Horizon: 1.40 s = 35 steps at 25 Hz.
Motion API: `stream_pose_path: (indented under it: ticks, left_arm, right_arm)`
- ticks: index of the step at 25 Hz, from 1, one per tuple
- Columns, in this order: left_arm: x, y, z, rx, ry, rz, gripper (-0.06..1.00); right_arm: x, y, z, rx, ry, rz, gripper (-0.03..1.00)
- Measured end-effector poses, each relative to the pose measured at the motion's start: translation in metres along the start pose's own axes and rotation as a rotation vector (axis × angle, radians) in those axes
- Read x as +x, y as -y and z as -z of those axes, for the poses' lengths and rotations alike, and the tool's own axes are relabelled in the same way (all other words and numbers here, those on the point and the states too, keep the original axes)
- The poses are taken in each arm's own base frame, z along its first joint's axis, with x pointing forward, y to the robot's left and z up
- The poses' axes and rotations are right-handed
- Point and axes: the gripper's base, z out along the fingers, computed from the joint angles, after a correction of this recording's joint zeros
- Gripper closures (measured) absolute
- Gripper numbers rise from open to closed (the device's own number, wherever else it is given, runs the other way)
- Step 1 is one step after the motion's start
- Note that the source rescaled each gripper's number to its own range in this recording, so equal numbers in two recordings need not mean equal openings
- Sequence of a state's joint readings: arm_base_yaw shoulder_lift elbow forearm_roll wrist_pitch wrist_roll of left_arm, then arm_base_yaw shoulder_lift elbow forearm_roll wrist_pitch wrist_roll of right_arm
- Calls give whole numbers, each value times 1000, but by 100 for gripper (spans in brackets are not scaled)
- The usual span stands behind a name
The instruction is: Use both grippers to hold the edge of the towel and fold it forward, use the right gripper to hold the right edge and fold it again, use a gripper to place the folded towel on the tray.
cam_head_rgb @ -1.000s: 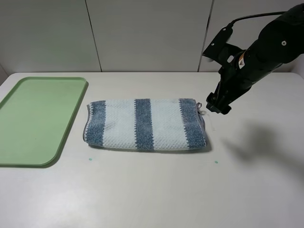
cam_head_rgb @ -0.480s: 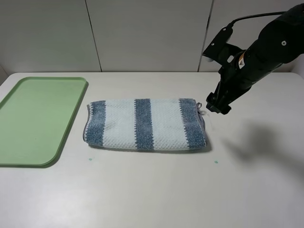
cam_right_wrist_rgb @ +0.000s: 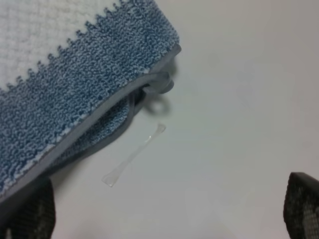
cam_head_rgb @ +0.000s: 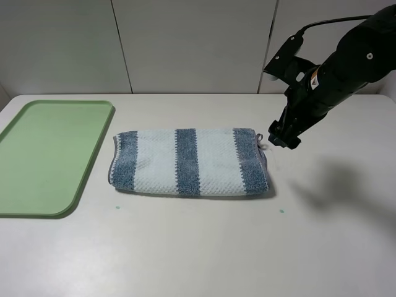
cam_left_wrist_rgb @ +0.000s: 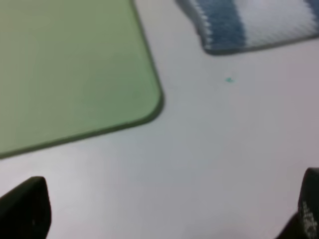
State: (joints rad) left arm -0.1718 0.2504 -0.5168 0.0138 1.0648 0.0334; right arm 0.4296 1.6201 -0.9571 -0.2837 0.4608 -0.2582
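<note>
— Exterior high view: where does the soft, waffle-textured towel (cam_head_rgb: 189, 162) with broad blue-grey and white stripes lie?

— Folded once into a long band in the middle of the plain pale worktop (cam_head_rgb: 204, 247). It is apart from the flat light-green plastic tray (cam_head_rgb: 49, 154) with rounded corners on the left arm's side.

— So the first fold looks done?

— I'd judge so. The second fold, from the right edge, is the step in hand. The black right gripper (cam_head_rgb: 279, 137) hangs just beside that end, not touching the cloth as far as I can tell.

— Jaws?

— In the right wrist view the finger ends sit at opposite margins, so its jaws stand wide with nothing between them. The left gripper (cam_left_wrist_rgb: 167, 211) is out of the high view. Its wrist view shows jaws likewise wide, over bare worktop near a tray corner.

— How will it handle?

— Light and limp, I'd expect. A lifted end will drape, and the two layers may slide apart. The waffle weave should give grip.

— Where to take hold?

— On the thin grey piped hem (cam_right_wrist_rgb: 99, 117) at the right end, catching both layers, near the small grey loop tag (cam_right_wrist_rgb: 162, 84) but not by the loop alone. A small clear sliver (cam_right_wrist_rgb: 132, 157) lies just beside it and is best left out of the pinch.
</note>
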Motion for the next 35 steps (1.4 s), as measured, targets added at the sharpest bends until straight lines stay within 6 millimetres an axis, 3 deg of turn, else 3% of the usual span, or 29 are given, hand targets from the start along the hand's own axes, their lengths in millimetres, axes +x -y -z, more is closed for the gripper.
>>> stream_pose_path:
  ticks: [12,23,35]
  left_arm:
    - [0,-2,0,-42,-2,46,-5]
    - [0,-2,0,-42,-2,46,-5]
    - [0,-2,0,-42,-2,46,-5]
  right_arm:
    - [0,0,0,-4,1,-66,-3]
    - [2,4,-1,-9,2,-515,-3]
    - [9,-3,-46,-78,-88,-682,-3]
